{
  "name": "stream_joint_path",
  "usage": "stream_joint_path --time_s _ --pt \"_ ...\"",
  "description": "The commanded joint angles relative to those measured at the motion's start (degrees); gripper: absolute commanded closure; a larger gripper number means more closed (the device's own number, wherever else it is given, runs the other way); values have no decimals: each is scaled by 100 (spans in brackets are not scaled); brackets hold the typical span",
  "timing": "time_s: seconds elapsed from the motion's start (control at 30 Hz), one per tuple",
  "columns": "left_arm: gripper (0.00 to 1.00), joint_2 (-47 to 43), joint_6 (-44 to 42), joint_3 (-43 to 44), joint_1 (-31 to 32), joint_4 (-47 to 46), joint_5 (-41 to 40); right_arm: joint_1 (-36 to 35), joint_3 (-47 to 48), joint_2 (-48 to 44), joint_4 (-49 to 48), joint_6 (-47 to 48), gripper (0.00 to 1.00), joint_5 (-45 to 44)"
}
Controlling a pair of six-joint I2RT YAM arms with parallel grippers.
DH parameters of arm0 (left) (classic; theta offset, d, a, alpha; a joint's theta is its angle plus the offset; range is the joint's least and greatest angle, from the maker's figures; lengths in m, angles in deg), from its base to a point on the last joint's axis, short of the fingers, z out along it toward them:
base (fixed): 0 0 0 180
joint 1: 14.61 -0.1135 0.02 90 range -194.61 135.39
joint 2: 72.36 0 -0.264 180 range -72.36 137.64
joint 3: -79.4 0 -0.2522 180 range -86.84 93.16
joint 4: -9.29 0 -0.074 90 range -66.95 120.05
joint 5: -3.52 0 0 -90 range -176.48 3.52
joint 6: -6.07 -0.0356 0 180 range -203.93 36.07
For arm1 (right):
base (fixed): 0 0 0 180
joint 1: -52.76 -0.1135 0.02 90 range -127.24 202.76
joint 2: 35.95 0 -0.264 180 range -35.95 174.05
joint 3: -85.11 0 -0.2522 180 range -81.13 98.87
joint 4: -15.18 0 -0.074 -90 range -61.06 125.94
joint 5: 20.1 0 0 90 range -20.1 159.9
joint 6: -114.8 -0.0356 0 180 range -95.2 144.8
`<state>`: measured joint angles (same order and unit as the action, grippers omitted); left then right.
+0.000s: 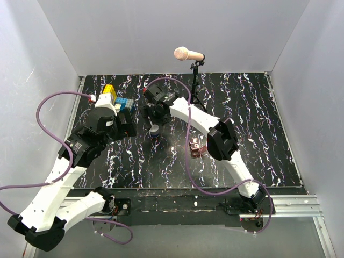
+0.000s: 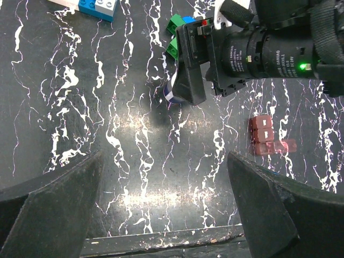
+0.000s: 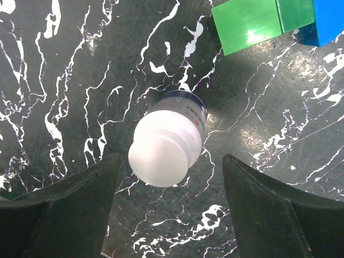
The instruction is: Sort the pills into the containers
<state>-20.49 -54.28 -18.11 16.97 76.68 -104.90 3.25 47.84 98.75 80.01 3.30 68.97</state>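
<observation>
A white pill bottle with a white cap and a dark label stands upright on the black marbled table; it also shows in the top view. My right gripper is open and hovers right above it, the cap just ahead of the fingertips and untouched. In the left wrist view the right gripper hides most of the bottle. The reddish-brown container box lies right of the bottle, also in the left wrist view. My left gripper is open and empty over bare table. No loose pills show.
Green toy blocks and a blue one lie just beyond the bottle. Yellow and blue blocks sit at the back left. A microphone on a stand rises at the back centre. White walls surround the table.
</observation>
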Motion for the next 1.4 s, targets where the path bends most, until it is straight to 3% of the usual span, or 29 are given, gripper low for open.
stream_joint_path --time_s 0.0,0.23,0.37,0.57,0.93,1.13,1.37 --pt "2 -108 32 -70 -11 104 -57 -40 269 153 -9 -144 21 -39" --pt "2 -152 59 -132 -20 130 39 -41 243 189 -115 -223 41 49" --pt "2 -143 102 -202 -11 148 84 -41 234 145 -176 -197 69 49" --pt "2 -169 76 -246 -20 113 92 -49 -20 -153 -211 -118 87 49" --pt "2 33 -319 -149 -11 -10 400 -41 -784 -1146 -203 58 98 234" --pt "2 68 -565 -184 -11 -185 549 -40 -1408 -1866 -211 102 99 312" --pt "2 -81 -1031 -290 -11 -607 1348 -40 -2392 -2799 -273 172 99 479"
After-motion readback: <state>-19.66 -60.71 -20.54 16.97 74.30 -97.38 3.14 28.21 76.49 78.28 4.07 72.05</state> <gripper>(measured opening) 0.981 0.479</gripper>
